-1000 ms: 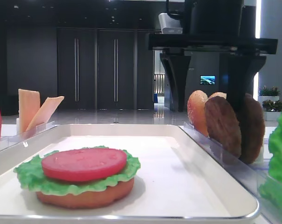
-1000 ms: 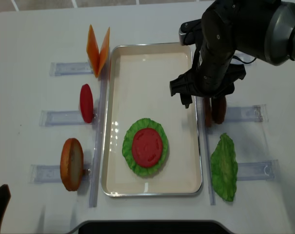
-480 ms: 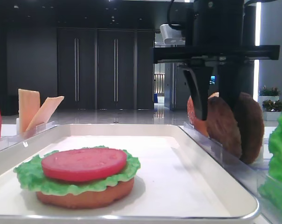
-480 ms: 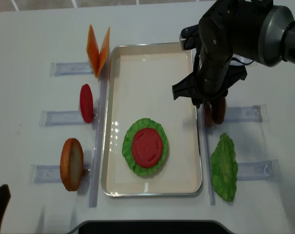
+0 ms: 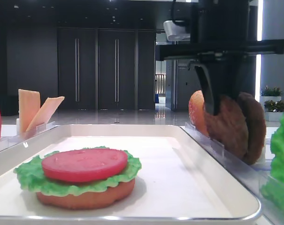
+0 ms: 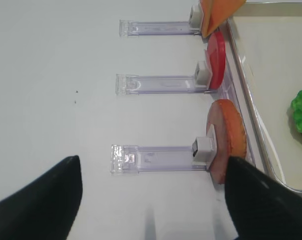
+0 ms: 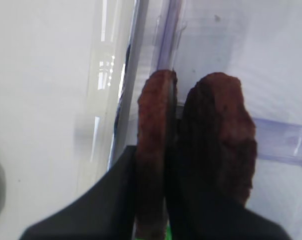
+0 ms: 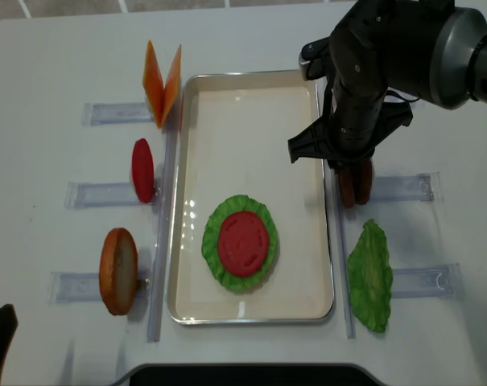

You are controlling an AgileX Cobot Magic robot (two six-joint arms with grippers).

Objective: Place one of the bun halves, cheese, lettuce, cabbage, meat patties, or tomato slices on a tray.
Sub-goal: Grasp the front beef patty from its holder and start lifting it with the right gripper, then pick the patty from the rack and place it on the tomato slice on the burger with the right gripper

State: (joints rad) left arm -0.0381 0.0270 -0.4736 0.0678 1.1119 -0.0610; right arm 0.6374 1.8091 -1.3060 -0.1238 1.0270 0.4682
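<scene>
Two meat patties stand on edge in a clear holder just right of the tray (image 8: 251, 315). My right gripper (image 7: 153, 162) points down from above and is shut on the patty nearer the tray (image 7: 151, 125), one dark finger on each face. The other patty (image 7: 218, 135) stands just beside it. In the high exterior view the held patty (image 5: 231, 129) is still in its holder. On the tray lies a bun half (image 5: 85, 199) topped with lettuce (image 8: 215, 245) and a tomato slice (image 8: 243, 241). My left gripper (image 6: 151, 210) hangs open over the table near an upright bun half (image 6: 229, 137).
Left of the tray are clear holders with cheese (image 8: 163, 76), a tomato slice (image 8: 142, 170) and a bun half (image 8: 118, 271). A lettuce leaf (image 8: 370, 277) lies right of the tray. Another bun half (image 5: 196, 110) stands behind the patties.
My right gripper stayed low over the two patties and closed its jaws on the one nearer the tray. The left arm has stayed still.
</scene>
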